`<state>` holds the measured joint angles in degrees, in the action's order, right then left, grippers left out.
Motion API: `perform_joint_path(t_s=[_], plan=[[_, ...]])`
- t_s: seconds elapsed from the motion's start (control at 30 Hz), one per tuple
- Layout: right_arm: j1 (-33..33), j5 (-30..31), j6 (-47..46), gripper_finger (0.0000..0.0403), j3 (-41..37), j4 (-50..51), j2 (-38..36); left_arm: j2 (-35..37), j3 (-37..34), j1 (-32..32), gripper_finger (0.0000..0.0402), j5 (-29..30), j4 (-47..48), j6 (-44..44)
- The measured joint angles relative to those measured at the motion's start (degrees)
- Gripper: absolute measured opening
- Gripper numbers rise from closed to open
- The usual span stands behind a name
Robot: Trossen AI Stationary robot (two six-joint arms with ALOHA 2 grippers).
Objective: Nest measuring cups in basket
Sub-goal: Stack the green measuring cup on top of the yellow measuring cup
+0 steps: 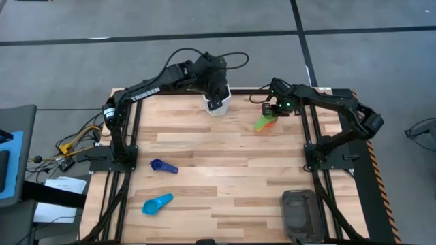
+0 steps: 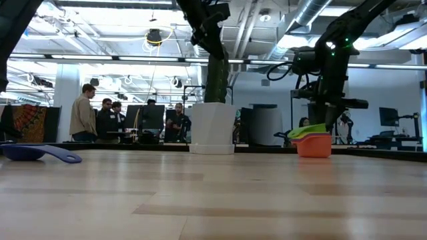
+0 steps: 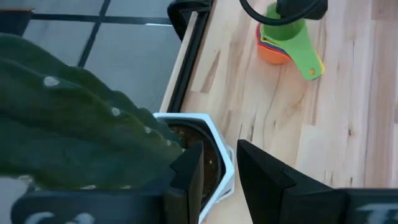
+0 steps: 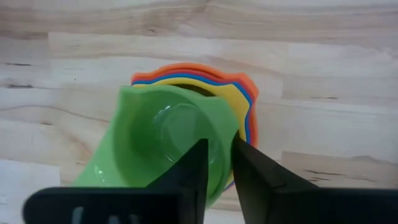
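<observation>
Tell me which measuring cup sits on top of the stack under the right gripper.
The green measuring cup. It rests inside the yellow, blue, red and orange ones, whose rims only peek out around it, directly under the right gripper.

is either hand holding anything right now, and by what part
It cannot be told: the right hand straddles the green cup's rim, and the left hand sits at the cactus pot's rim.

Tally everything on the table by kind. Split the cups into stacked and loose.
Stacked measuring cups: 5 (green, yellow, blue, red, orange)
Loose measuring cups: 2 (dark blue cup, light blue cup)
Basket: 1
Cactus pot: 1
Total: 9
</observation>
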<state>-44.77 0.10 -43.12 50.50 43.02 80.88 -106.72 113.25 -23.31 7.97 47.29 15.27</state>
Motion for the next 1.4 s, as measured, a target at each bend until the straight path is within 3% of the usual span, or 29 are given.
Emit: perform_joint_path(t_s=[0.3, 0.63, 0.7, 0.87, 1.13, 1.4], plan=[[0.74, 0.17, -0.13, 0.0152, 0.00, 0.10, -2.16, 0.11, 0.00, -0.11, 0.0086, -0.02, 1.13, 0.74], [1.34, 5.80, 2.94, 0.0191, 0.00, 0.33, -10.14, 2.15, 0.00, -1.84, 0.0086, -0.10, 1.24, 2.54], [1.75, 3.72, 5.94, 0.0189, 0.00, -0.71, -10.62, 2.27, 0.00, -2.25, 0.0086, -0.55, 1.20, 2.49], [6.48, -0.80, 10.50, 0.0168, 0.00, -9.96, -8.45, 2.25, 0.00, -3.13, 0.0086, -9.26, 1.15, 2.11], [12.87, -1.75, 12.84, 0.0125, 0.00, -23.34, 1.03, 2.23, 0.00, -3.70, 0.0086, -9.05, 1.23, 2.45], [16.14, -1.63, 11.26, 0.0102, -0.02, -21.11, 7.30, 2.23, 0.00, -3.67, 0.0086, -9.17, 2.34, 2.26]])
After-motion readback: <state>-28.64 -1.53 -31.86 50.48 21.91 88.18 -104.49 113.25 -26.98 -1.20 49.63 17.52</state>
